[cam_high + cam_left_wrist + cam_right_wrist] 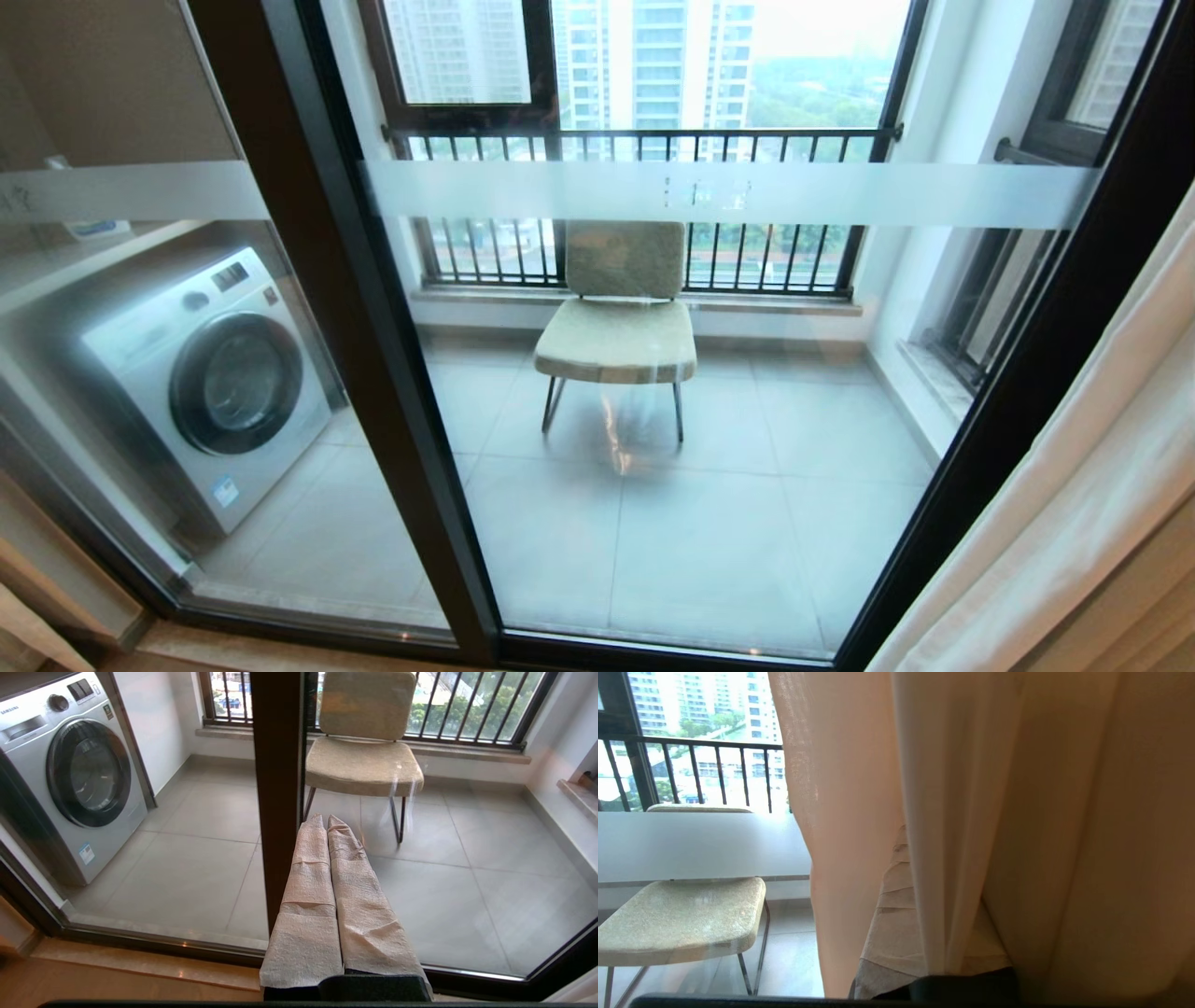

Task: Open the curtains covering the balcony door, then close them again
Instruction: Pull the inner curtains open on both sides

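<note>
Curtains: floor-length pleated cream-beige drapes with a thin white sheer layer [1074, 485], gathered at the right edge of the head view; the glass is uncovered.
Balcony door: tall glass sliding panels in dark brown-black frames with a frosted white horizontal band [728, 191], filling the centre of the head view; a beige padded chair [621, 317] and a white front-loading washing machine [210, 373] show through it.
Right gripper [920, 896]: padded fingers pressed together, buried among the curtain folds at centre of the right wrist view; whether fabric is pinched between them cannot be told.
Left gripper [327, 826]: fingers pressed together, holding nothing, pointing at the door's centre post.
Progress: opening appears complete, judged from the bared glass.
Remaining: drawing the curtains back across the door.
</note>
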`<state>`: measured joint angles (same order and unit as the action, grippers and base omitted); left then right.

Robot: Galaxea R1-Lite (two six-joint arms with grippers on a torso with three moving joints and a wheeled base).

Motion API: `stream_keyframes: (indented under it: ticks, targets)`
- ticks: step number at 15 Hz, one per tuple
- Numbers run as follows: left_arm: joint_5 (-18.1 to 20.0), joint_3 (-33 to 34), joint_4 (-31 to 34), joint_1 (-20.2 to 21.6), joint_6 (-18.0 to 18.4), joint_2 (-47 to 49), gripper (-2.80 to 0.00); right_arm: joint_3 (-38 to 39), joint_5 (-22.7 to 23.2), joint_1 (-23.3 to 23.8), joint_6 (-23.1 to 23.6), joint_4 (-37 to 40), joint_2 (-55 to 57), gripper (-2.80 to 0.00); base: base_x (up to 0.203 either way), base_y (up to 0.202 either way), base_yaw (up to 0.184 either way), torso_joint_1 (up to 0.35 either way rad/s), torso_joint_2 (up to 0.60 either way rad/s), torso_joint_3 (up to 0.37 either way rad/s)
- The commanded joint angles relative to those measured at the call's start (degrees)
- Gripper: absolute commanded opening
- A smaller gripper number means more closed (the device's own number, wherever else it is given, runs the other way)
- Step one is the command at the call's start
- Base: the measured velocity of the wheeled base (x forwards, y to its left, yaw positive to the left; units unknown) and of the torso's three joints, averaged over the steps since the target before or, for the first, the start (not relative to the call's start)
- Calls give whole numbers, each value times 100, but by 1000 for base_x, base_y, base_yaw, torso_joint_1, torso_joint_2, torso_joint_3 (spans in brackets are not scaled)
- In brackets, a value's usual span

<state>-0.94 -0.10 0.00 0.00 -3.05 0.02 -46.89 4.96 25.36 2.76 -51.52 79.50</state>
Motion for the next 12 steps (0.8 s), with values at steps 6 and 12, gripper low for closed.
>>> stream_keyframes:
  ticks: [6, 12]
  targets:
    - [-3, 1, 0, 0, 6, -2, -280, 30, 5, 30, 6, -25, -75, -280, 0, -173, 0, 2, 3, 3]
    - [-3, 1, 0, 0, 6, -2, -280, -1, 14, 189, -3, -25, -75, -280, 0, 0, 0, 0, 0, 0]
